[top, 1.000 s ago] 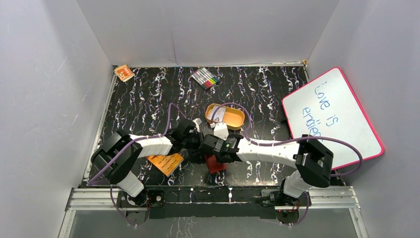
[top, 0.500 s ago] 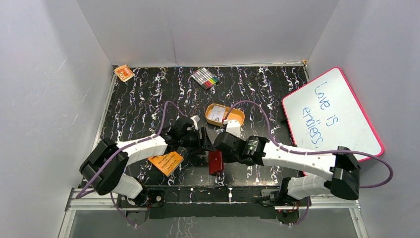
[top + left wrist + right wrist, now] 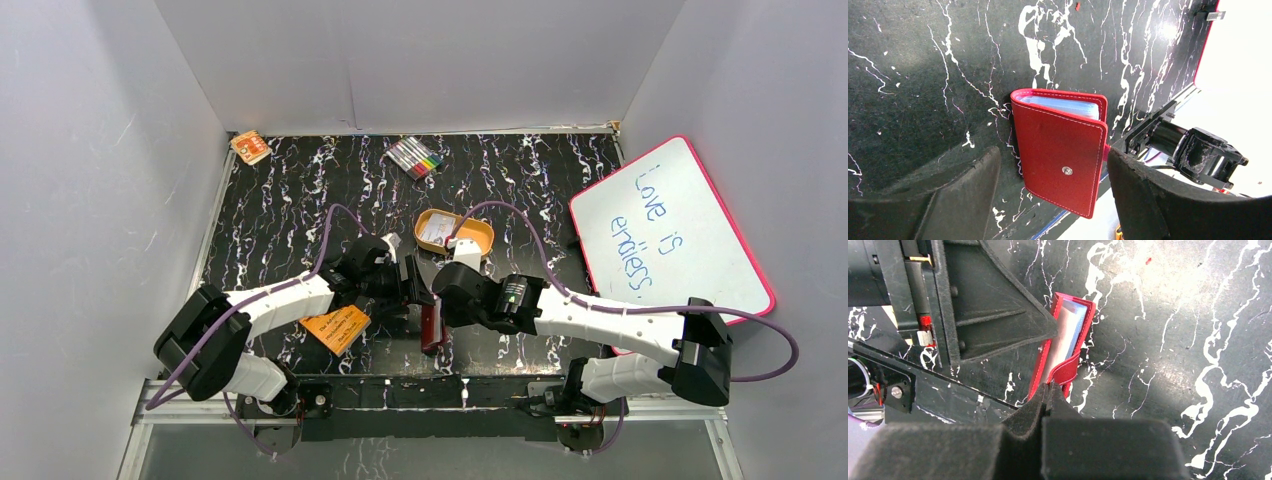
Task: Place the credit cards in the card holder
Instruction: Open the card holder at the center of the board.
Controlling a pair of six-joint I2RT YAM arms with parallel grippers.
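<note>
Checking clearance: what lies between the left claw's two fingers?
The folded red card holder, as the left wrist view shows; the right claw pinches its tab.

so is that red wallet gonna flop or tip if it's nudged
Likely tippy: the wallet stands on a thin edge, held only by its tab in the right gripper. Probably floppy too: its soft stitched covers gape around the clear pockets.

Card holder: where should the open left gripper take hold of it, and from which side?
Probably pinch the card holder across its two flat covers near the spine, coming in from the side away from the snap tab. It stands closed on edge, so the covers offer parallel faces, and the right gripper clamps the tab.
</note>
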